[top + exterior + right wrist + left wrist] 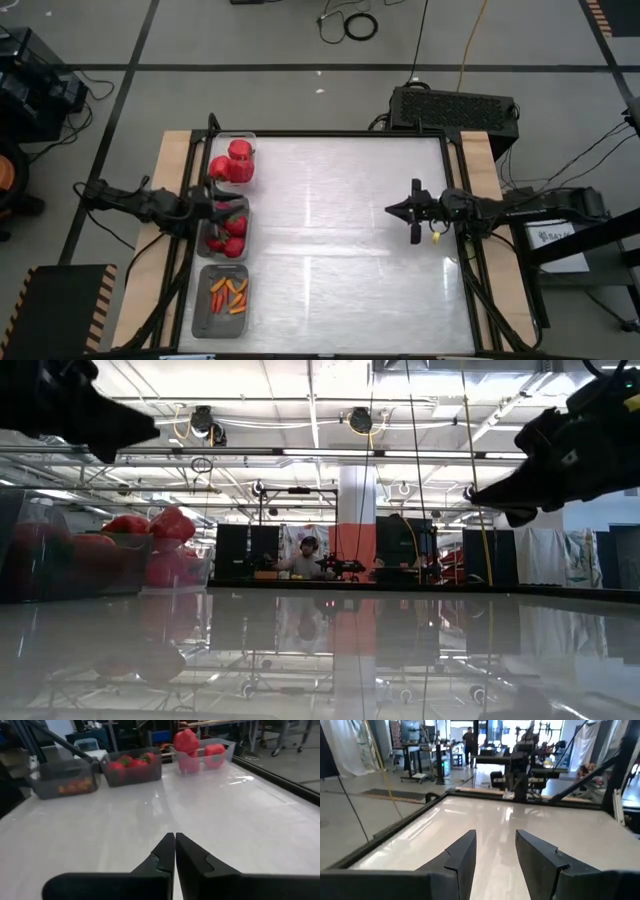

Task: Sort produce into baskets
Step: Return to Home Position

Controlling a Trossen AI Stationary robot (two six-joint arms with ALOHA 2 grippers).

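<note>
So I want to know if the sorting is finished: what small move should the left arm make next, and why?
Probably draw the left gripper back from over the bins toward its base. Its jaws are open and empty, all the produce in view lies inside the bins, and the right gripper waits shut over the table, on its right side.

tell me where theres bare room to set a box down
Crowded: the left edge, with pepper bin, tomato bin, chili bin and the left gripper. Bare: all the tabletop from there to the right gripper, and either side of it.
</note>
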